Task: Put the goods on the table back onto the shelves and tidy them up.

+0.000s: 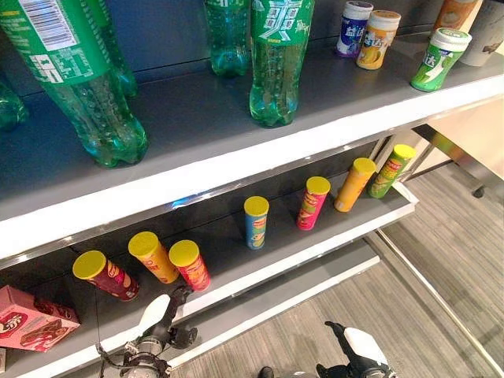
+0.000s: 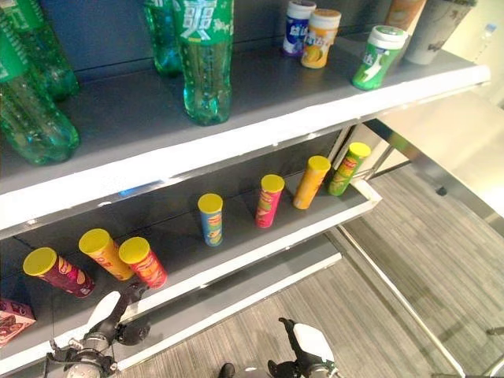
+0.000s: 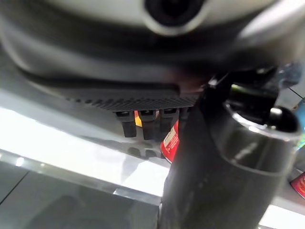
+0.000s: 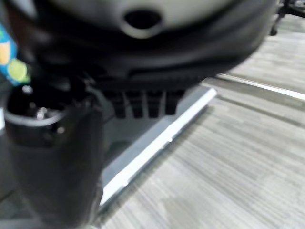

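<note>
Several crisp tubes with yellow lids stand on the lower shelf: a maroon tube, an orange tube and a red tube at the left, then a blue tube, a pink tube, another orange tube and a green tube. My left hand hangs over the shelf's front edge, just in front of the red tube, fingers relaxed and holding nothing. My right hand is low over the floor, also empty with relaxed fingers.
Green soda bottles stand on the upper shelf, with small bottles and a green-white tub at its right end. A pink box lies at the lower shelf's left. A bottom shelf juts out over grey floor.
</note>
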Robot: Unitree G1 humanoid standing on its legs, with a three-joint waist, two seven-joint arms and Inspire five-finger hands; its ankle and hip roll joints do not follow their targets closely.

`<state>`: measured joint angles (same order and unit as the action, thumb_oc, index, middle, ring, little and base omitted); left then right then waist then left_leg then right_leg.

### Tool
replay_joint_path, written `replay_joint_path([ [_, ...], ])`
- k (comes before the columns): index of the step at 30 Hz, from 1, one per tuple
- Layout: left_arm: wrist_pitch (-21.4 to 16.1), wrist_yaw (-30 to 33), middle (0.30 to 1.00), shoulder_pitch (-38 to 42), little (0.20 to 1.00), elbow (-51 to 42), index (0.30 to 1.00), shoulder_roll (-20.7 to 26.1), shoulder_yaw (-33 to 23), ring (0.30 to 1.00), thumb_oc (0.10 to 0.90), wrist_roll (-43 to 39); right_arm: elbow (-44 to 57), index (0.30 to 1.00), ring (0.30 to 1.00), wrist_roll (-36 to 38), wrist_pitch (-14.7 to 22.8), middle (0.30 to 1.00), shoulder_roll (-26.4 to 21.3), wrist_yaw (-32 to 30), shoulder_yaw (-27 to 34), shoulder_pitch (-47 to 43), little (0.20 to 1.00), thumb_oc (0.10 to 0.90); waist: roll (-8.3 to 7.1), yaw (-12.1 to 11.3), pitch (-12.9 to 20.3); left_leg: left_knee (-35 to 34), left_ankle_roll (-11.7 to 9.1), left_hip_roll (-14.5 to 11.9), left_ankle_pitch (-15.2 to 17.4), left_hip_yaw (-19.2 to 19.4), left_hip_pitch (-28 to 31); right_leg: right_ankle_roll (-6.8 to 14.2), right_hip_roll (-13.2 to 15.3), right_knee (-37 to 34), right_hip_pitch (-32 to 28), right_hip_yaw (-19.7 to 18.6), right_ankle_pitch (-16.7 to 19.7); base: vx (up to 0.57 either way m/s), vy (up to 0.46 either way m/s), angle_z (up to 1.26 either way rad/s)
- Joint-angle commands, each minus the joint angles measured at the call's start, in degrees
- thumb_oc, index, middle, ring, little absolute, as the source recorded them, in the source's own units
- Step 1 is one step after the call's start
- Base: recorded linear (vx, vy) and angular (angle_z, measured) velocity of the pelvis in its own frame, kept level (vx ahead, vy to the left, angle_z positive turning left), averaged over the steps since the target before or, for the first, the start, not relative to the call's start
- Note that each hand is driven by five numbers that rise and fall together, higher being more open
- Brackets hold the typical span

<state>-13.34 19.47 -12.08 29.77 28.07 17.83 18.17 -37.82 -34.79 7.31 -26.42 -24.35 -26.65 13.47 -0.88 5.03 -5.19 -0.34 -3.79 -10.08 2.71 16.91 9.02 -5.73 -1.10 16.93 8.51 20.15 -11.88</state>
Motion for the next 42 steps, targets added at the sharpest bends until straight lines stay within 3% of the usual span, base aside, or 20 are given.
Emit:
replay_joint_path([
  [1, -2.1, 3.9, 0.9, 3.2, 0.9, -2.2, 0.9, -0.3, -1.5, 0.9, 0.8, 0.4, 0.1, 0.9, 0.9, 1.5, 2.4, 0.9, 0.2, -3.1, -1.1, -1.2, 0.9, 0.8, -2.39, 0.2, 0.1, 1.3, -3.0, -0.5, 5.0, 1.9, 5.1, 10.0, 2.8, -20.2, -8.1, -2.4, 14.5, 0.0, 0.0, 0.0],
  [42, -1.0, 5.6, 0.9, 8.8, 0.9, 5.5, 0.9, -0.3, 2.2, 0.9, 0.8, 2.3, -5.1, 0.9, 0.9, 4.9, 2.4, 0.9, 1.4, -5.1, -1.0, -3.2, 0.9, 0.8, -2.35, 1.6, -1.1, 1.0, -2.9, -0.1, 5.6, 3.7, 4.7, 10.2, 2.9, -19.7, -6.8, -4.1, 14.9, 0.01, -0.003, -0.03],
])
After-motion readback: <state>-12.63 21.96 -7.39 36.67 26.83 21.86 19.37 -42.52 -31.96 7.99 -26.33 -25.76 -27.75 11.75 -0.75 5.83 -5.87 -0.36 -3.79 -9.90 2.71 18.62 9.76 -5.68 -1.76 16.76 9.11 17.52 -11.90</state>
